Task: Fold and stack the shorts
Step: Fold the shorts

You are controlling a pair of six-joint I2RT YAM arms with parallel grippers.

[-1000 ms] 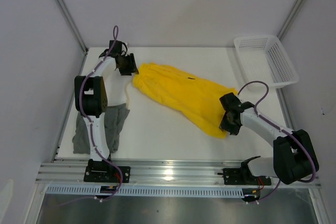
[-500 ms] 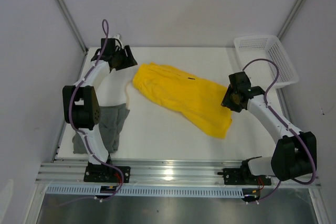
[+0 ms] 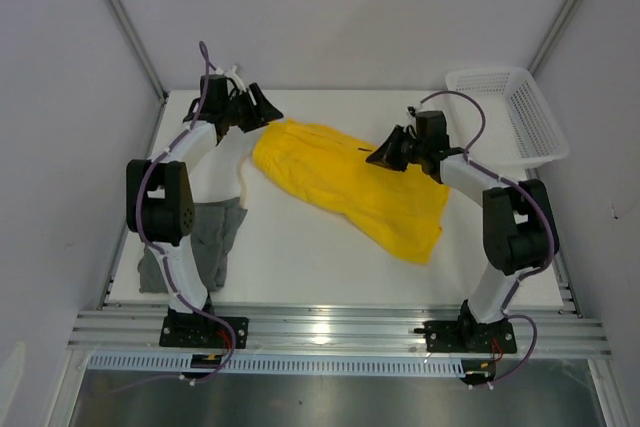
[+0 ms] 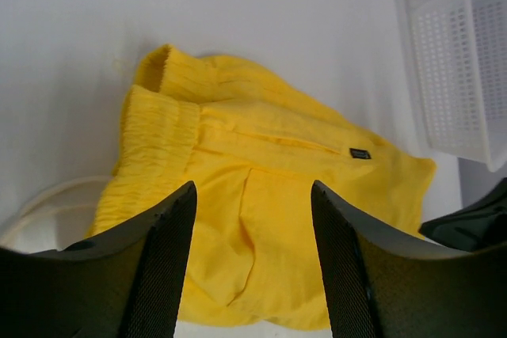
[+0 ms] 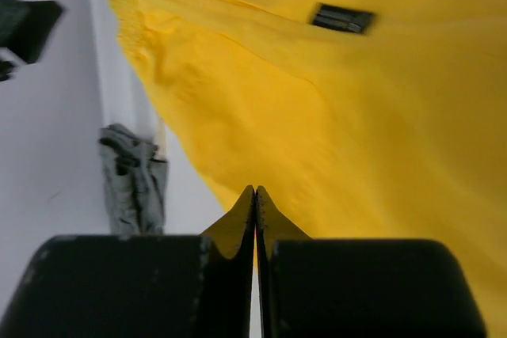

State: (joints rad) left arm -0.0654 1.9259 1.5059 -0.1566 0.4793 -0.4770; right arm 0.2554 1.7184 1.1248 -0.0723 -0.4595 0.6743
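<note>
Your yellow shorts (image 3: pixel 340 182) lie spread across the middle of the counter (image 3: pixel 300 257), waistband toward the far left, with a white cord (image 3: pixel 243 183) looping out beside it. The grey shorts (image 3: pixel 228 229) sit crumpled at the near left edge, partly hidden behind the left arm. The white mesh basket (image 3: pixel 485 73) stands at the far right corner, well apart from both pairs.

Your left gripper (image 3: pixel 266 108) hovers just beyond the waistband, fingers spread with nothing between them. Your right gripper (image 3: pixel 378 157) is pressed together over the cloth near the small dark tag (image 5: pixel 341 18); no fabric is caught.

A second ago the right gripper was at the near-right leg end, and the left was down at the waistband corner. Both pairs of shorts lie where they did.
</note>
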